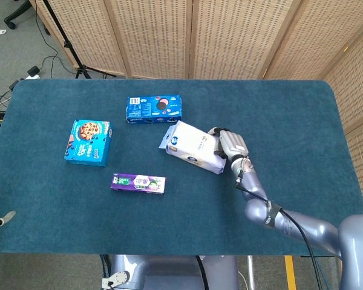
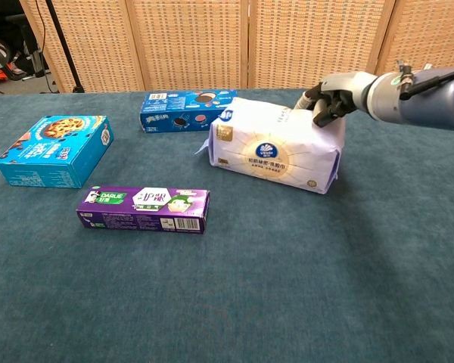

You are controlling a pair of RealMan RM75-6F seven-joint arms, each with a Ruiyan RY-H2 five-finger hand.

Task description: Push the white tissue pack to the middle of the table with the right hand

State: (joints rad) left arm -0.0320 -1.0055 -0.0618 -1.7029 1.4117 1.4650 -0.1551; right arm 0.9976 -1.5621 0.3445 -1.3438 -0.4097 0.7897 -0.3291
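Blue cookie box [image 1: 88,142] at left; blue Oreo box [image 1: 153,109] behind; purple toothpaste box [image 1: 138,182] in front.
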